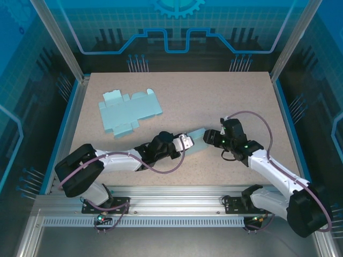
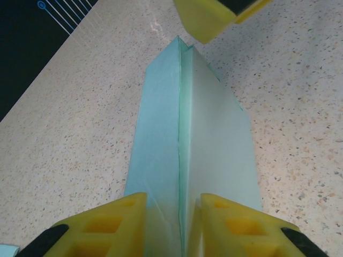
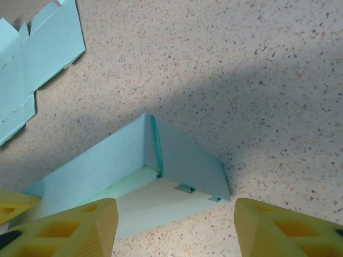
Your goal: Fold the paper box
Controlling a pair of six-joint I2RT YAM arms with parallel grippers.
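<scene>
Pale-blue paper box [image 2: 214, 134]: long tube formed, seam seemingly not yet locked. Left gripper [image 2: 172, 203] pinches one end; right gripper [image 3: 171, 206] gapes, released, at the other.

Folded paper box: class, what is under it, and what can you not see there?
The speckled table lies under the folded paper box, which seems to rest on it. The patch directly beneath is covered by the box, so anything there cannot be seen.
</scene>
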